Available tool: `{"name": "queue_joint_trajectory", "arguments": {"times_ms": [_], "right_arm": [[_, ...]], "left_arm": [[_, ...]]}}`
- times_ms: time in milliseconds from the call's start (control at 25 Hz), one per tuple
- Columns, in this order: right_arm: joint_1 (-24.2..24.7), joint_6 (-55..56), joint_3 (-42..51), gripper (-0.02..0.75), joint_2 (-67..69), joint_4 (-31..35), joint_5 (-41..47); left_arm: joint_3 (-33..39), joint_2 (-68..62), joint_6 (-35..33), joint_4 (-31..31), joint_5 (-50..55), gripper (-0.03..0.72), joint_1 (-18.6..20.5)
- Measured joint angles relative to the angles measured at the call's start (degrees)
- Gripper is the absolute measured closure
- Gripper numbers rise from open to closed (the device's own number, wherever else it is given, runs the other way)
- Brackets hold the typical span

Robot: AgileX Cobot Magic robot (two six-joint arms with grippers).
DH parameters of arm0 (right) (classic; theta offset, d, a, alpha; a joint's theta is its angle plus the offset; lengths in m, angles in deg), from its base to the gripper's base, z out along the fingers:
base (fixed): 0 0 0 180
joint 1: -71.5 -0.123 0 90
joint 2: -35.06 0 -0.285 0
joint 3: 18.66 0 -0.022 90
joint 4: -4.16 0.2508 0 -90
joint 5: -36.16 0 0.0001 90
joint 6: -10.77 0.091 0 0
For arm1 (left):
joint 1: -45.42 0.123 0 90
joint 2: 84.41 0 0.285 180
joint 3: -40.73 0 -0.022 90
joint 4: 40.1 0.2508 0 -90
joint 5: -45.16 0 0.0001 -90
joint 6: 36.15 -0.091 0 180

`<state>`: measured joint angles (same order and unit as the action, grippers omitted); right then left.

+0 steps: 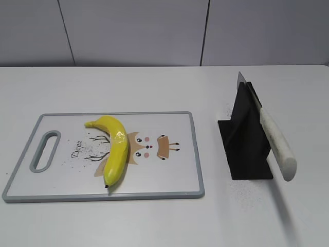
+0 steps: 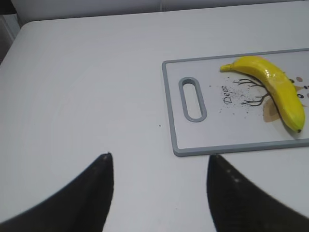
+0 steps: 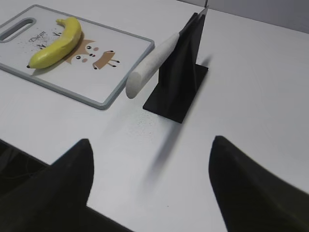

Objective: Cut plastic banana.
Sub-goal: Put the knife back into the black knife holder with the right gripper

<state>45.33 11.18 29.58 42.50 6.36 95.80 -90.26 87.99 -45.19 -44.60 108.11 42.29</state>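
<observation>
1. The plastic banana (image 1: 115, 148) lies flat on the cutting board (image 1: 169, 182), near the board's centre, over the printed deer picture. Its stem end points far-left, its dark tip toward the near edge. No gripper touches it.
2. The left gripper (image 2: 159, 193) hovers over bare table (image 2: 87, 87), near-left of the board. Its fingers stand wide apart and hold nothing.
3. The right gripper (image 3: 149, 188) is likewise spread wide and empty, on the near side of the knife (image 1: 272, 136).
4. The knife rests in a black stand (image 1: 247, 149) to the right of the board, well apart from it. Its pale handle slants out toward the near side, free to grasp.
5. Judgement: the banana looks light, rigid and glossy, so it is likely to slip or roll under blade pressure. The shiny seam at mid-length is the probable parting line. It is best steadied at the thick near half, clear of the seam.
6. Cutting has not begun.
</observation>
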Motion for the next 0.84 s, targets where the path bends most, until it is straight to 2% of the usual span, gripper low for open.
{"name": "queue_joint_trajectory", "arguments": {"times_ms": [120, 440, 560, 840], "right_arm": [[4.38, 0.0, 0.0, 0.177, 0.0, 0.3, 0.0], [22.1, 0.05, 0.0, 0.177, 0.0, 0.47, 0.0], [24.35, 0.05, 0.0, 0.177, 0.0, 0.47, 0.0], [24.56, 0.05, 0.0, 0.177, 0.0, 0.59, 0.0]], "left_arm": [[0.0, 0.0, 0.0, 0.0, 0.0, 0.099, 0.0], [0.0, 0.0, 0.0, 0.0, 0.0, 0.099, 0.0], [0.0, 0.0, 0.0, 0.0, 0.0, 0.1, 0.0], [0.0, 0.0, 0.0, 0.0, 0.0, 0.1, 0.0]]}}
